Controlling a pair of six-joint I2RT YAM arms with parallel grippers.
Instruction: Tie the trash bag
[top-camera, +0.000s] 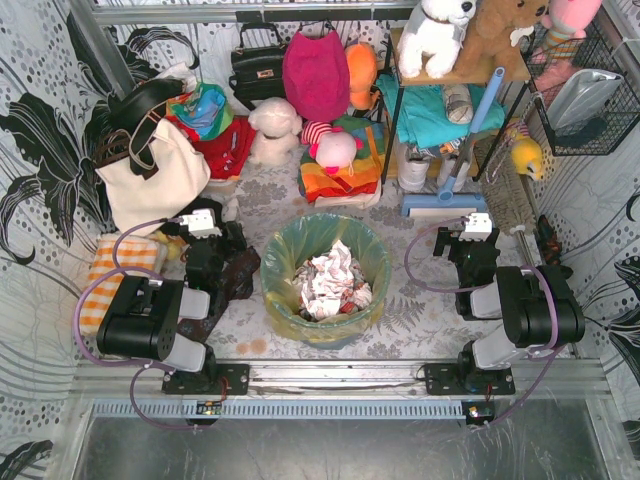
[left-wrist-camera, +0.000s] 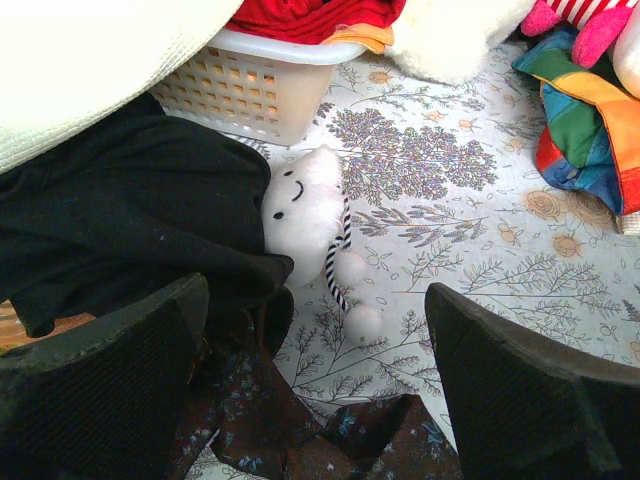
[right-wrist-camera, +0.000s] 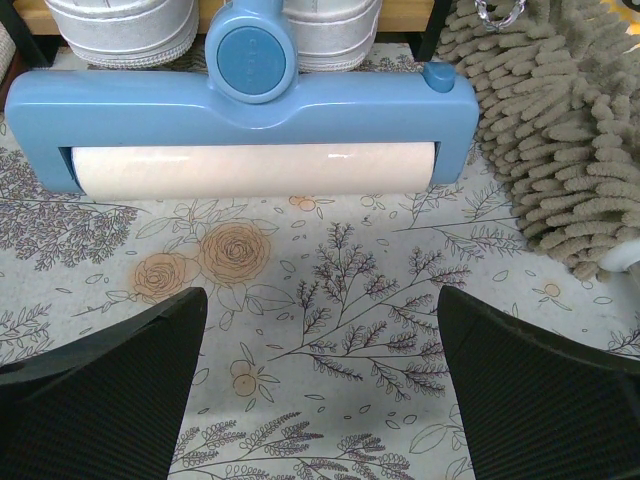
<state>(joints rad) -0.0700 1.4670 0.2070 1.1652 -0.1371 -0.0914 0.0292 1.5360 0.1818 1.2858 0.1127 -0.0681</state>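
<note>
Trash bag (top-camera: 285, 250): yellow, mouth open, untied, centre of table (top-camera: 420, 320), crumpled white paper (top-camera: 330, 280) inside. Left arm (top-camera: 150, 320) near left, right arm (top-camera: 525, 310) near right, both apart from it. Cream tote (top-camera: 150, 180) far left.

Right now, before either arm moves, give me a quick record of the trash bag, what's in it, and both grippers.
Bag: trash bag, lining the bin, mouth open, untied
Contents: crumpled paper
Left gripper: open, empty, by the black cloth, left of the bin
Right gripper: open, empty, facing the blue roller head, right of the bin
</note>
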